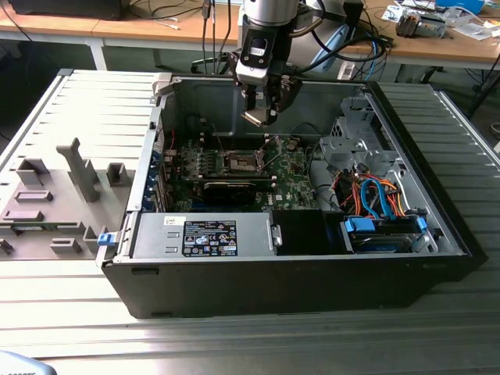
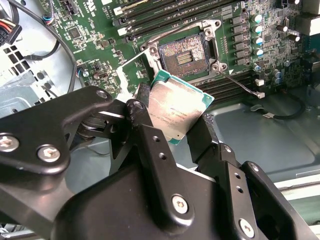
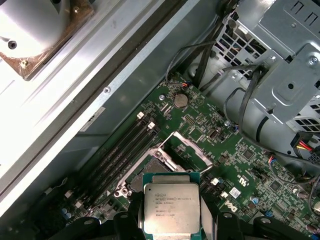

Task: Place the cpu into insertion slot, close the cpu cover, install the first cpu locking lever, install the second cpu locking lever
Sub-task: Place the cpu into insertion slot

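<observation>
Cpu (image 2: 179, 111) hangs above the insertion slot (image 2: 186, 54), apart from it, its edges clamped by the jaws of your gripper (image 2: 175, 125). You should judge it light, stiff but fragile. Hold only the edges, because the flat top looks slippery.

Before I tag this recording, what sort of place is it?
Probably a robotics lab or workshop. An open desktop computer case lies on a slatted metal table, wooden workbenches behind carry cables and parts, and the gripper holds the cpu above the motherboard.
</observation>
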